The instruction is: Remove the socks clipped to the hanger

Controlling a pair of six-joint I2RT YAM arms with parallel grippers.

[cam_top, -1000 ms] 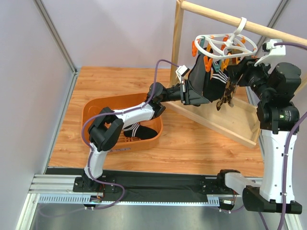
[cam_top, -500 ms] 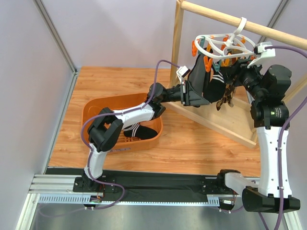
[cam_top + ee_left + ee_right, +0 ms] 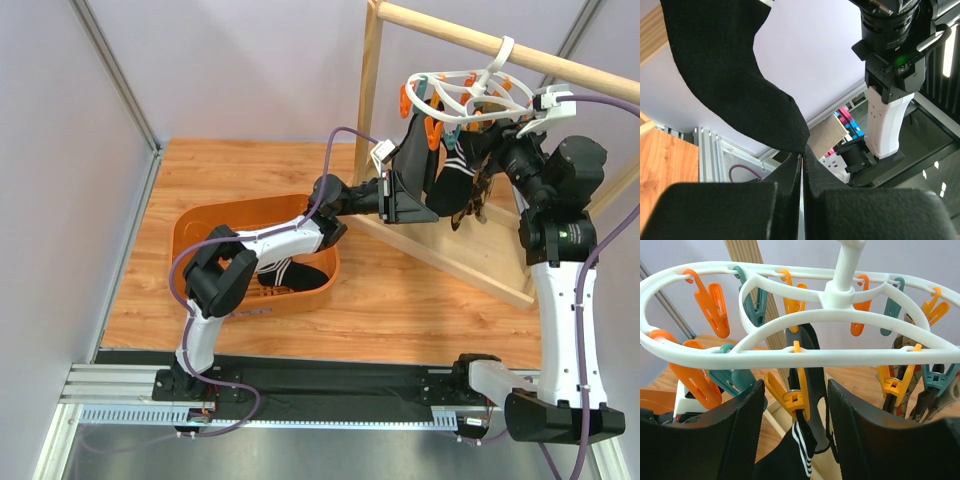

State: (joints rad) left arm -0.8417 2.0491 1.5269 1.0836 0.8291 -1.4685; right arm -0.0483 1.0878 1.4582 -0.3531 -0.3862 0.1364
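White oval hanger, orange and teal clips, black striped sock apparently clipped

Pale grey walls, wood-grain tabletop, light wooden rail frame.

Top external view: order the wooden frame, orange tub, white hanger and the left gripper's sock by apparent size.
1. Wooden frame.
2. Orange tub.
3. White hanger.
4. Black sock in the left gripper.
The hanger and sock hang higher, nearer the camera, which inflates them.
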